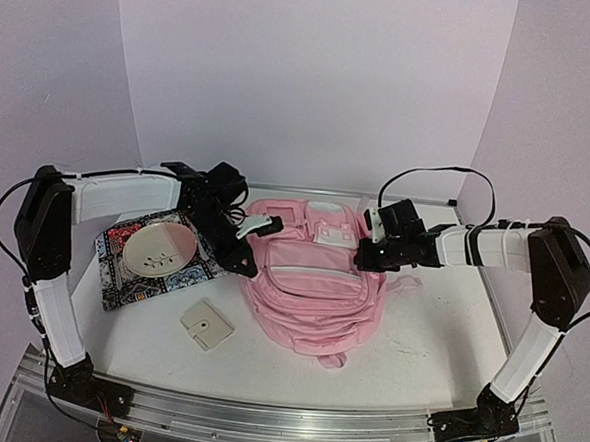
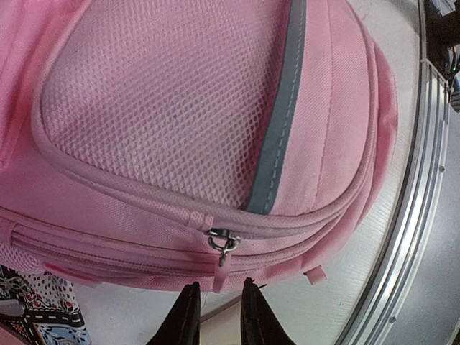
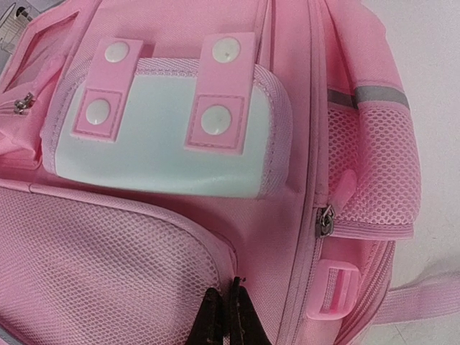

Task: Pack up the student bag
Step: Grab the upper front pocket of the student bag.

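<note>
While the bag point(image 1: 306, 282) lies closed on the worktop point(image 1: 419, 329), its zip pull point(image 2: 221, 241) just ahead of the left fingers point(image 2: 185, 320), slightly apart and empty, and the right fingers point(image 3: 212, 323) together close over its front, packing looks unstarted: wallet point(image 1: 206, 326) and dish point(image 1: 158, 248) lie outside.

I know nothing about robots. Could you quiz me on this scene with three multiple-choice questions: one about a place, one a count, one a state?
1. Where does the wallet lie, relative to the bag? A on top of it; B beside it, on the table; C inside it.
2. How many white snaps are on the bag's pale pocket? A two; B three; C four.
3. The bag is: A lying flat; B standing upright; C hung up.

Answers: 1 B, the top view shows it on bare table by the bag's left side. 2 C, four show in the right wrist view. 3 A, its front faces up on the table.
</note>
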Available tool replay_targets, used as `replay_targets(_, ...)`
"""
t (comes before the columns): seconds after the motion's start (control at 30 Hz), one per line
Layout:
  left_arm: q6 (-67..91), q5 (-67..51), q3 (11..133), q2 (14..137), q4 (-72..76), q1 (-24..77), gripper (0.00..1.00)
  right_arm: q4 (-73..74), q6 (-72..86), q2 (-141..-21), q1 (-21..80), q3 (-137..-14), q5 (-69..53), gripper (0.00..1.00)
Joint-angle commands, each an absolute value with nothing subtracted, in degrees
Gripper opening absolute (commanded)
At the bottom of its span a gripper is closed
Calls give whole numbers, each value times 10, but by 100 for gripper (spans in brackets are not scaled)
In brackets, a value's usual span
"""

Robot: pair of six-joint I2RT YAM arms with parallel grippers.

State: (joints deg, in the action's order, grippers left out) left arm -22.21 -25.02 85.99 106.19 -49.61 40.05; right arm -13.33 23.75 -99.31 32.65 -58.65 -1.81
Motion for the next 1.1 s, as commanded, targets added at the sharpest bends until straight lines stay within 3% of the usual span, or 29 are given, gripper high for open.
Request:
replay_targets(0.0,-144,-283,763,961,-356,399,23,-132,223,-998,320,-598,2,0)
replay_targets(0.3,-52,-261,521,815,-34,407,30,-147,211,-974,320,-572,-27,0)
replay_targets(0.43,-31,-248,465,809,86,408,33,-160,217,-971,320,-562,-45,0)
replay_targets(1.07,-89,-254,470,907,92,408,35,-168,216,-947,320,-545,-82,0)
